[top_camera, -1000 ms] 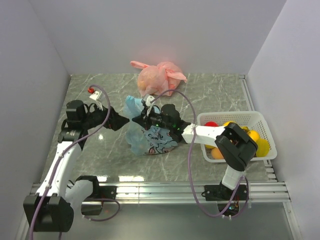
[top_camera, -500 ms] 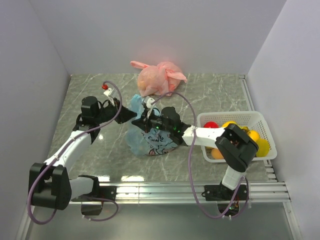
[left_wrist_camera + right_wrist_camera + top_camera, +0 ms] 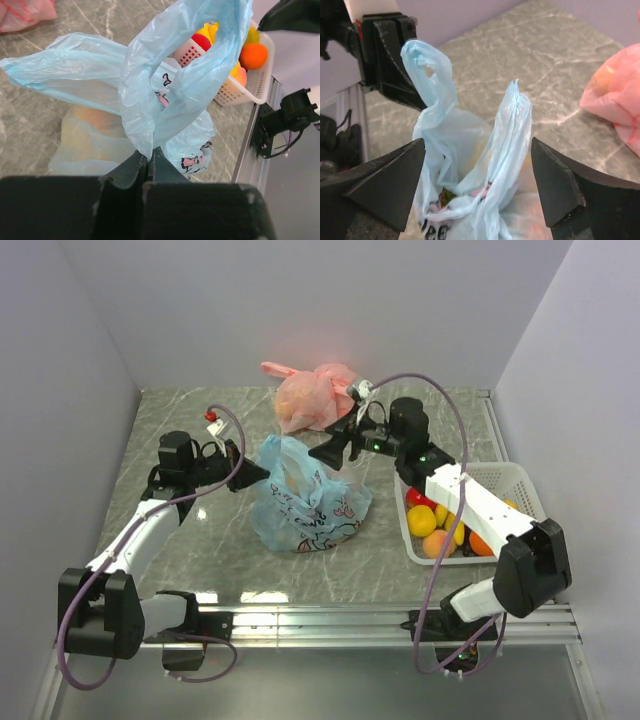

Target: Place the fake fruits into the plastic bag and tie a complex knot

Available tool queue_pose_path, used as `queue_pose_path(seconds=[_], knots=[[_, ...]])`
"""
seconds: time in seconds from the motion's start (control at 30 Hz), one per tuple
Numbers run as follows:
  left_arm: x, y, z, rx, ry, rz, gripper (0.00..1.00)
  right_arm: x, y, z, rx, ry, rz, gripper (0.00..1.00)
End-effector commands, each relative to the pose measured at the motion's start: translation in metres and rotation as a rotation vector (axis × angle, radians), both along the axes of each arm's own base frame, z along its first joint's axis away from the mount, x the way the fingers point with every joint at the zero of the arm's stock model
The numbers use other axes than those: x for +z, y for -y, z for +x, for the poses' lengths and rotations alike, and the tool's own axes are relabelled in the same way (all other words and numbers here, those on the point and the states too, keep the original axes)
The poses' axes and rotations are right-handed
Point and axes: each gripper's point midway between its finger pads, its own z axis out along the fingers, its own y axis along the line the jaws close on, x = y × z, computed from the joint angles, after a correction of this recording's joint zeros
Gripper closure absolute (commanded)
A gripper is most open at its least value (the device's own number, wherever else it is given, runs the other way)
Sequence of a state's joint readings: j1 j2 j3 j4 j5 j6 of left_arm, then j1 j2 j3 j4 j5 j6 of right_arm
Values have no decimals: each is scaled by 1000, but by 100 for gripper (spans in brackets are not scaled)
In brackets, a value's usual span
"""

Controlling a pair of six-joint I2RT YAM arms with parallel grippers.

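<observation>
The light-blue plastic bag [image 3: 305, 508] sits mid-table with both handles standing up. My left gripper [image 3: 264, 472] is shut on the bag's left handle [image 3: 145, 135], the film pinched between its jaws. My right gripper [image 3: 323, 449] hangs open above the bag's far side. The other handle [image 3: 516, 125] stands loose between its fingers [image 3: 570, 185], touching neither. A peach fruit [image 3: 95, 117] shows through the bag's film. More fake fruits [image 3: 438, 525], red, yellow and orange, lie in the basket.
A white slatted basket [image 3: 520, 485] stands at the right. A knotted pink-orange bag [image 3: 315, 395] lies at the back, just behind my right gripper. Grey walls close in on the left, right and back, and a metal rail runs along the near edge.
My left gripper moved in and shut on the bag's left handle. My right gripper let go of the bag, opened and drew back up and to the right.
</observation>
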State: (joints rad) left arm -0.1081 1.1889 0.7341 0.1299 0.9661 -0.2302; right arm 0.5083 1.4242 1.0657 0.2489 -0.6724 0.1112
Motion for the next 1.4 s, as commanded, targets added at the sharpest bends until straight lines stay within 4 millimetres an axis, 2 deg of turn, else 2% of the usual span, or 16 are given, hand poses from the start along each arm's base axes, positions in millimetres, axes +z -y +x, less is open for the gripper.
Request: queue_pose_path(seconds=[0.0,0.17,0.2,0.3,0.43,0.47,0.53,0.57,0.63,0.97,1.1,1.2,1.23,1.27,1.3,1.37], knots=[[21,5,-6,-82,85,-3,99,-31,1,-15,111,-185,-115,6],[26,7,-4,-114,102,0,100,-46,-7,-19,245,-322,-132,3],[27,7,-5,-124,106,0,99,-59,-9,-13,264,-324,-154,3],[26,8,-7,-148,109,8,99,-70,-6,5,289,-353,-143,3],[24,9,-8,-167,124,28,99,-65,4,26,338,-330,-110,2],[21,9,-11,-170,102,31,100,-56,2,24,384,-317,-99,2],[19,9,-10,-172,99,37,99,-68,-1,26,436,-361,-99,2],[19,9,-9,-173,97,38,99,-61,-2,25,473,-351,-111,2],[18,8,-8,-170,94,42,99,-77,-6,17,532,-451,-113,2],[16,10,-2,-175,80,34,100,-113,-36,12,643,-528,-91,1],[14,10,1,-170,71,34,99,-112,-43,5,700,-581,-36,0],[13,10,2,-161,67,36,99,-96,-44,-8,772,-606,30,17],[14,9,3,-153,70,41,99,-91,-41,-18,778,-662,35,40],[14,9,3,-154,66,41,100,-90,-40,-22,796,-592,38,62],[15,8,4,-152,69,42,99,-89,-37,-27,798,-585,31,100],[16,9,4,-159,74,44,99,-83,-25,-43,810,-569,32,100]])
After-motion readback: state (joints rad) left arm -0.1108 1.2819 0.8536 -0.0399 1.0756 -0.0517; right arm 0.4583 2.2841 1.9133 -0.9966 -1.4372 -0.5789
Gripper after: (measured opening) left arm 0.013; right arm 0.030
